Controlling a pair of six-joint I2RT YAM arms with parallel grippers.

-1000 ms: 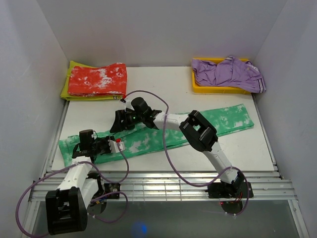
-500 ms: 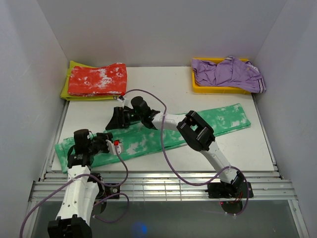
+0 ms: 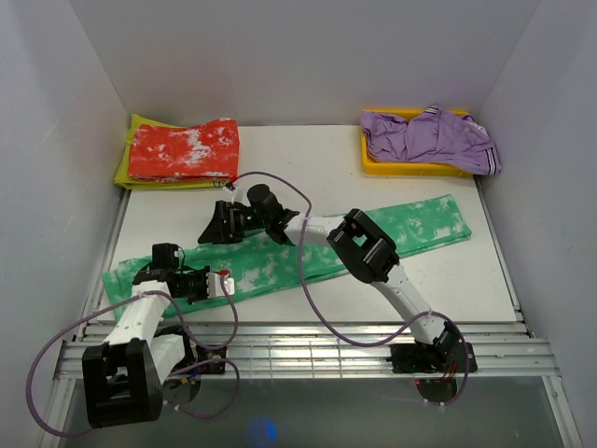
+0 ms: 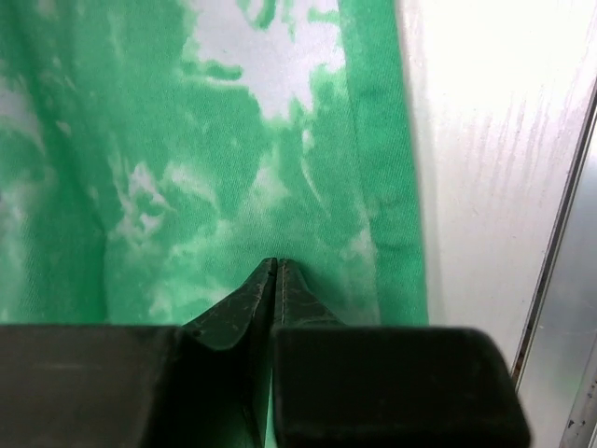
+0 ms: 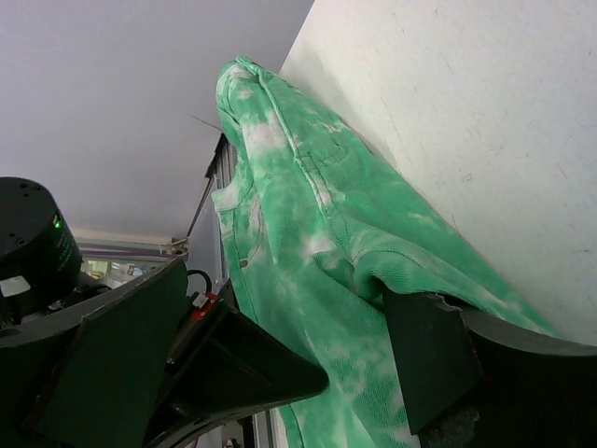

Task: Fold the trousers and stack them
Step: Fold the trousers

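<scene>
The green tie-dye trousers (image 3: pixel 373 241) lie stretched out flat, slanting from the near left to the far right of the table. My left gripper (image 3: pixel 215 282) is shut, its tips resting on the cloth near the trousers' near edge at the left end; the left wrist view shows the closed tips (image 4: pixel 275 263) on flat green cloth (image 4: pixel 187 140). My right gripper (image 3: pixel 215 226) is open at the trousers' far edge, left of the middle. In the right wrist view (image 5: pixel 364 355) its jaws stand wide apart over the cloth (image 5: pixel 280 215), and a fold of cloth bunches against the right finger (image 5: pixel 438 364).
A red-and-white folded garment (image 3: pixel 183 149) lies on yellow-green cloth at the back left. A purple garment (image 3: pixel 429 138) fills a yellow tray (image 3: pixel 371 168) at the back right. A metal rail (image 3: pixel 298 350) runs along the near edge. Walls close in on both sides.
The trousers have slid a little to the left. My right gripper moved left along their far edge. My left arm shifted, its gripper now slightly nearer.
</scene>
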